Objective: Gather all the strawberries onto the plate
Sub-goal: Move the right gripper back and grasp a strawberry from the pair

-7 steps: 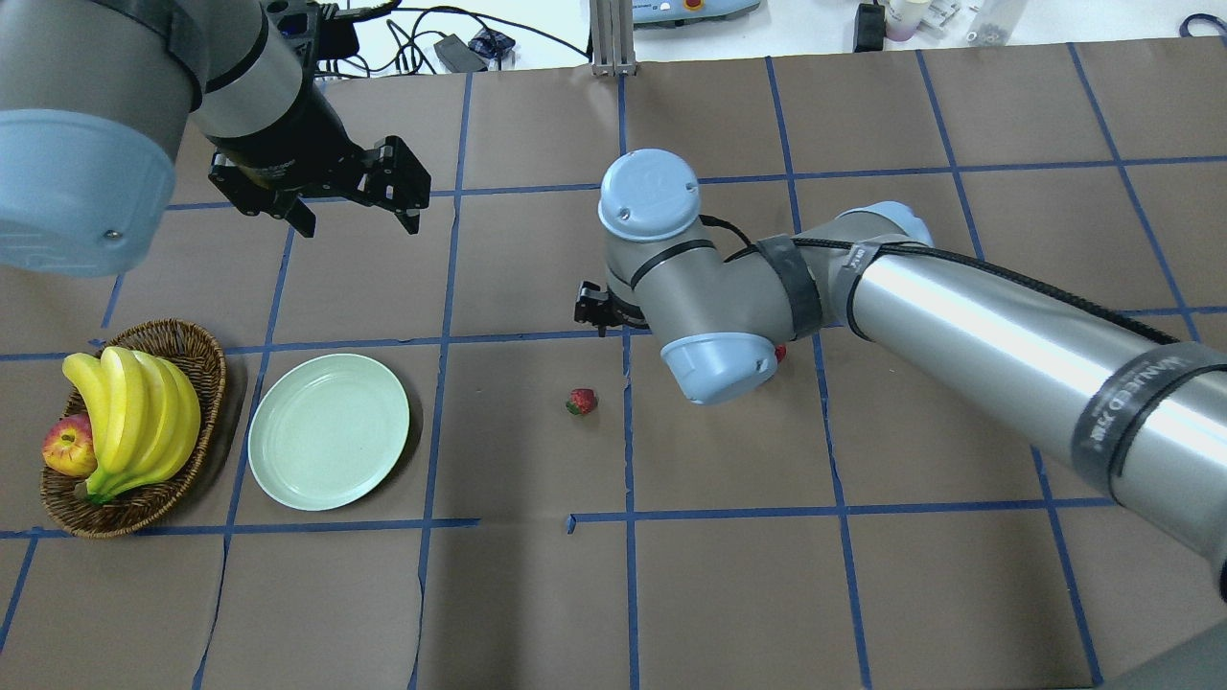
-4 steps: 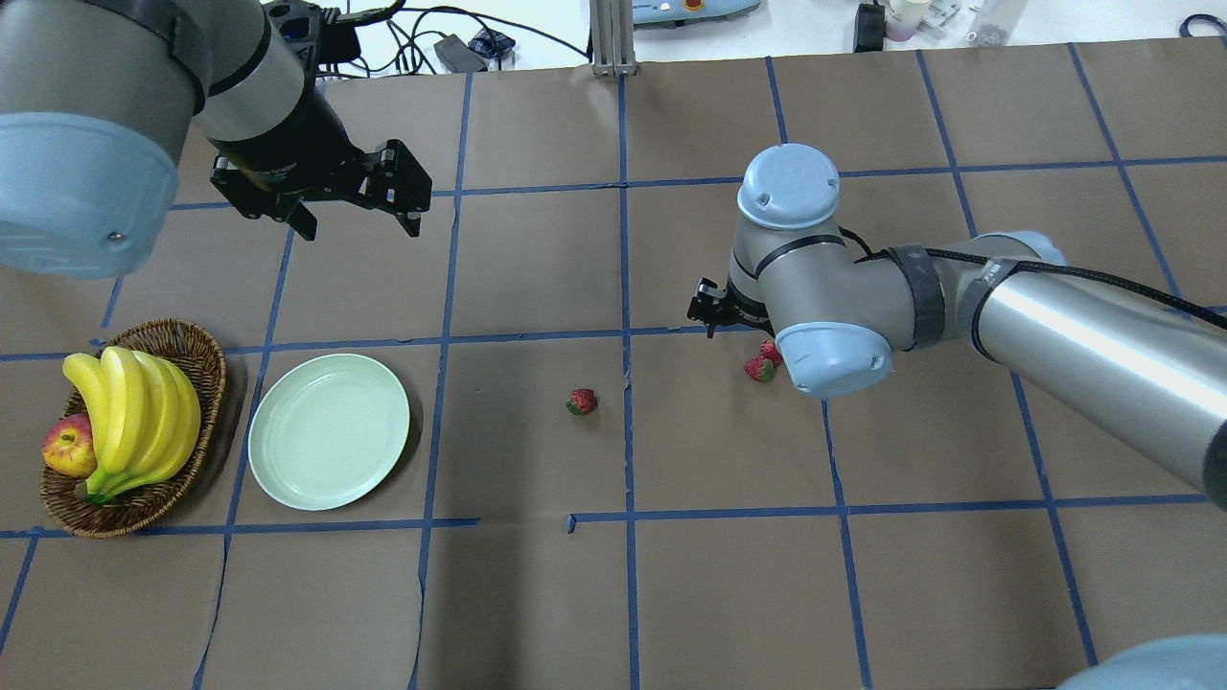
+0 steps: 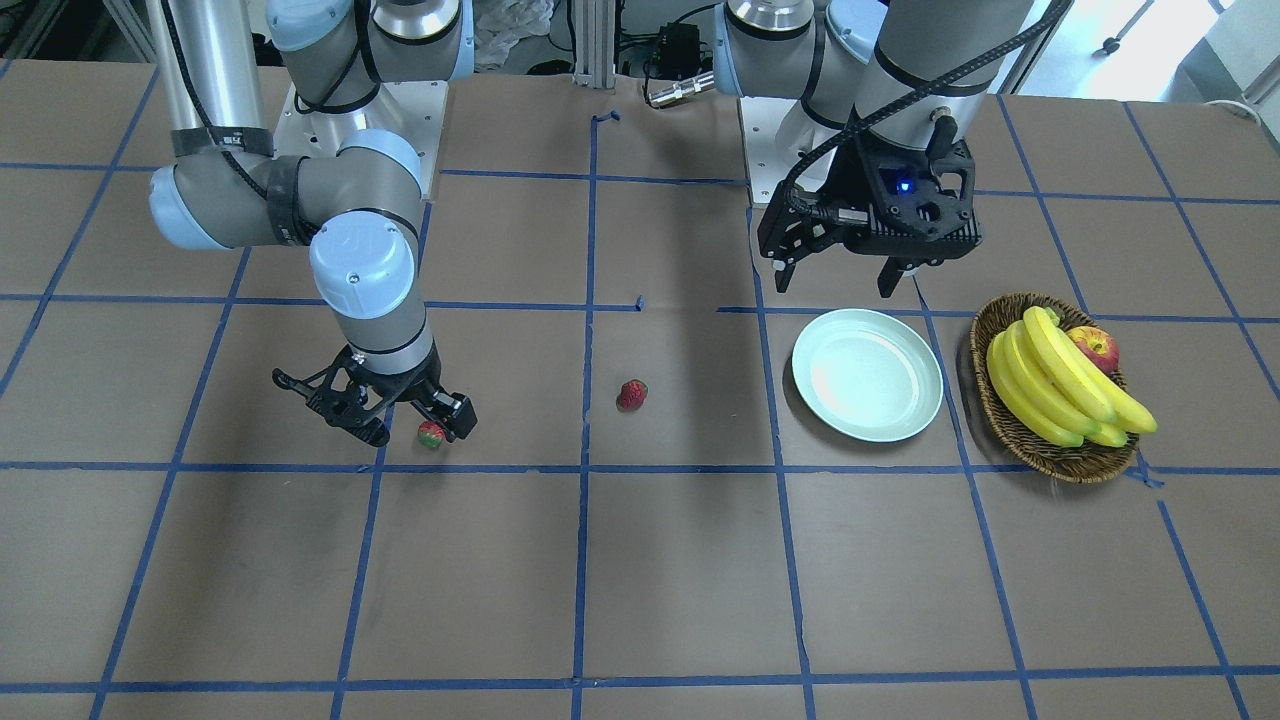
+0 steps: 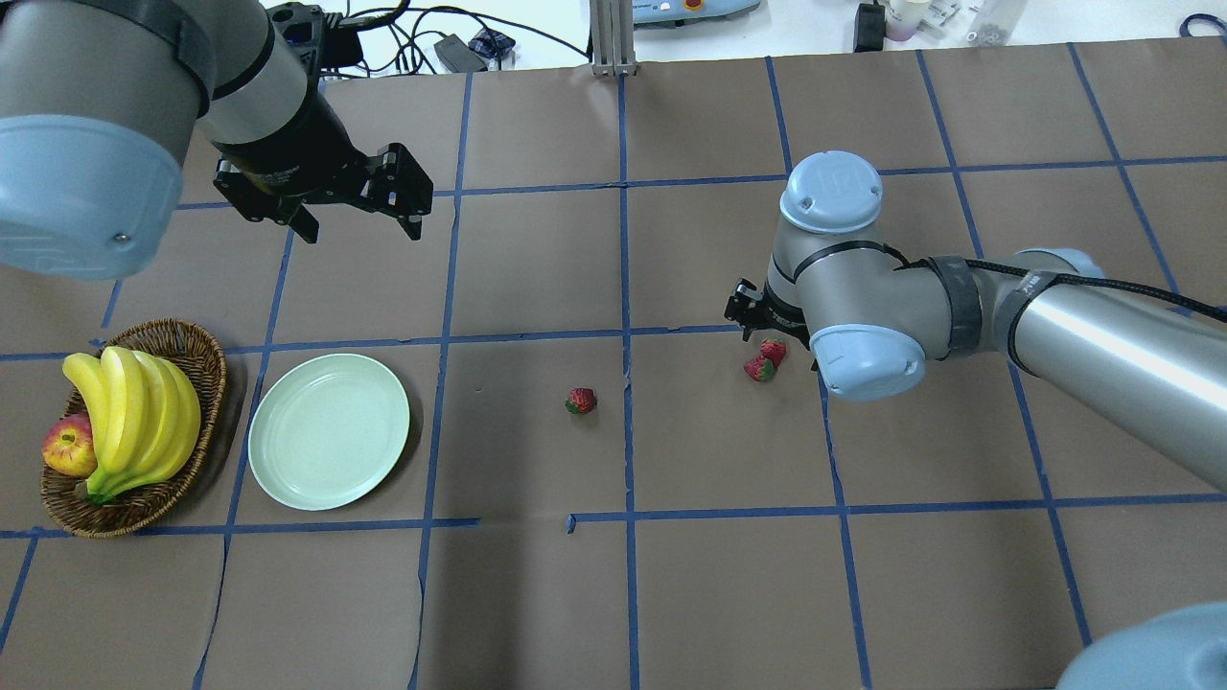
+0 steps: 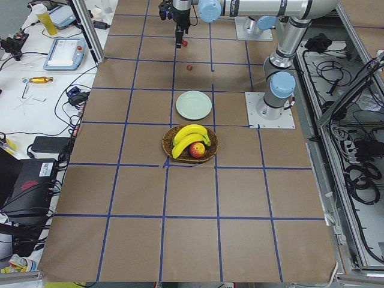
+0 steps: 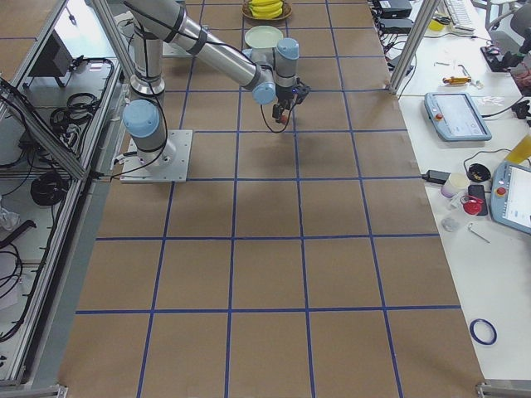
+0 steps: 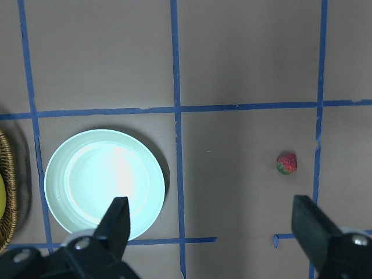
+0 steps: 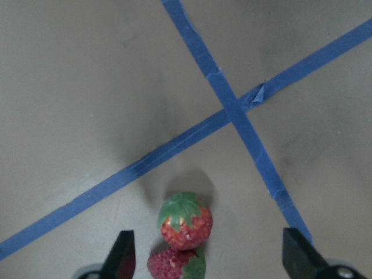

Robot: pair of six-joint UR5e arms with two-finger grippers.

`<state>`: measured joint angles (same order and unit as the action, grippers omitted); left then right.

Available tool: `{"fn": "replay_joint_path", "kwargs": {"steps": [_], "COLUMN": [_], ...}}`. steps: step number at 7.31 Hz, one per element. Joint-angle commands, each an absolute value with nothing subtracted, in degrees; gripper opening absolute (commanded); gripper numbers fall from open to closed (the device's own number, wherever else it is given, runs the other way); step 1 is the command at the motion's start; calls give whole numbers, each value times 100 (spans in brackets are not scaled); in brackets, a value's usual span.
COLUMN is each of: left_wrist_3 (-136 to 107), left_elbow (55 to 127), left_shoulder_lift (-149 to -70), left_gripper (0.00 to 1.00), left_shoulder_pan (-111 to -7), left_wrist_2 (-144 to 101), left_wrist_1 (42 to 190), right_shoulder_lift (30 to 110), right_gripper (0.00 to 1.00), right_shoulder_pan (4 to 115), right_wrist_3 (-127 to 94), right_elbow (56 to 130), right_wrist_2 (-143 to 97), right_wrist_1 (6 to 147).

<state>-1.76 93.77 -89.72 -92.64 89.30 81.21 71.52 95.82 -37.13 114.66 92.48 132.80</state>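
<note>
The pale green plate point(image 4: 329, 431) lies empty at the left, beside the basket. One strawberry point(image 4: 581, 401) rests alone on the brown paper near the table's middle. Two more strawberries point(image 4: 773, 351) point(image 4: 759, 369) lie touching each other further right. My right gripper point(image 8: 209, 256) hangs low over that pair, open, with both berries point(image 8: 186, 221) point(image 8: 177, 264) between its fingers. From the front only one of them point(image 3: 431, 434) shows beside that gripper point(image 3: 385, 420). My left gripper point(image 4: 355, 196) is open and empty, high over the table beyond the plate point(image 7: 104, 184).
A brown wicker basket point(image 4: 187, 335) at the far left holds bananas point(image 4: 134, 412) and a red-yellow apple point(image 4: 67, 448). Blue tape lines grid the brown paper. Cables and boxes lie past the table's far edge.
My right arm has swung to the right, from the table's middle to over the pair of strawberries, uncovering them. The left arm has barely moved.
</note>
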Motion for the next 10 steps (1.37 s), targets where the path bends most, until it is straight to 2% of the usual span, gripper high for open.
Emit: {"fn": "replay_joint_path", "kwargs": {"steps": [1,2,5,6,8,10], "left_wrist_3": [-176,-176,-176,-176,-176,-176], "left_elbow": [9387,9387,9387,9387,9387,9387], "left_shoulder_lift": [-8974,-8974,-8974,-8974,-8974,-8974], "left_gripper": [100,100,100,100,100,100], "left_shoulder_pan": [-9264,-9264,-9264,-9264,-9264,-9264], "left_wrist_2": [8930,8930,8930,8930,8930,8930], "left_wrist_1": [8121,8121,8121,8121,8121,8121], "right_shoulder_lift": [7137,7076,6891,6891,6891,6978], "right_gripper": [73,63,63,46,0,0], "right_shoulder_pan": [9519,9519,9519,9519,9519,9571], "right_wrist_3": [-3797,-3823,-3814,-3806,-3814,-3762], "right_elbow": [11540,11505,11435,11435,11435,11104], "right_wrist_2": [9211,9167,9114,9123,9141,9123], "right_wrist_1": [13289,13298,13516,13526,13526,13465]}}
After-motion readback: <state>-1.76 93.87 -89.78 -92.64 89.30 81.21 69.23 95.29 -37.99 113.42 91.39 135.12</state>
